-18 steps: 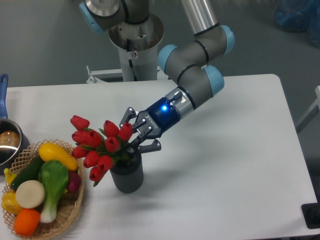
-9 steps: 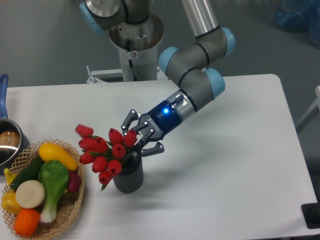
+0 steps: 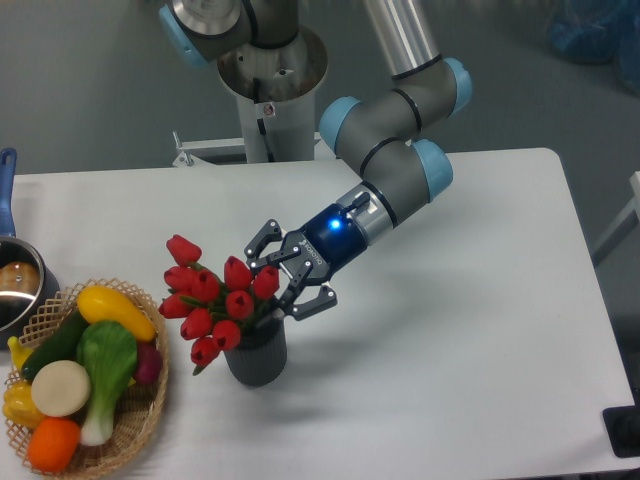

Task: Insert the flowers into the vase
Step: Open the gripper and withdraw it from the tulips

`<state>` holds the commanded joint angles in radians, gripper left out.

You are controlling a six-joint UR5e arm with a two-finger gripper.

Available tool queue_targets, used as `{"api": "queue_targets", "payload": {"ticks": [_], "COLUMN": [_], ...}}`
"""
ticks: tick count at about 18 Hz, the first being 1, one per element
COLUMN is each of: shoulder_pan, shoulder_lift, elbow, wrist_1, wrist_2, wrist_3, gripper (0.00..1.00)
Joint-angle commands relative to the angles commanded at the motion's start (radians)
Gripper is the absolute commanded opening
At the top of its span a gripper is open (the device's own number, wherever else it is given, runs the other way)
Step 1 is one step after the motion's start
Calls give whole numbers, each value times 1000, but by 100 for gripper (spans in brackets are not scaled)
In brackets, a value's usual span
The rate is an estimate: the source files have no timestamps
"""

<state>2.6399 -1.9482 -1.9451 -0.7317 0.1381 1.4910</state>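
Camera view, fixed above the table. The flowers [image 3: 215,305] stand with their stems in the mouth of the vase [image 3: 256,352], the red buds leaning out to the left over its rim. The gripper [image 3: 290,283] sits just right of the bunch, at the level of the uppermost buds, with its jaws spread apart and holding nothing; one finger lies close against the rightmost bud, though whether it touches cannot be told.

Compared with a second ago, the bunch has swung from a wide leftward sprawl to a more upright, gathered posture and has sunk a little into the vase, while the gripper has shifted slightly right and down. This suggests the stems are now released and seated, so the insertion appears essentially complete and only the withdrawal remains.

Surroundings: a wicker basket [image 3: 130,435] of toy vegetables [image 3: 95,375] stands at the lower left, near the vase but apart from it; a metal pot [image 3: 15,290] with a blue handle sits at the left edge. Neither blocks a retreat to the right. The main hazard, by judgement, is a finger snagging a bud on leaving and tipping the top-heavy bunch leftward.
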Motion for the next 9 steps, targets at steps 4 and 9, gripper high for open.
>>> {"api": "queue_targets", "payload": {"ticks": [4, 9], "shoulder_pan": [26, 78], "shoulder_lift": [5, 52], "elbow": [8, 46], "wrist_1": [2, -2], "wrist_2": [9, 159], "wrist_3": [23, 60], "gripper": [100, 100]}}
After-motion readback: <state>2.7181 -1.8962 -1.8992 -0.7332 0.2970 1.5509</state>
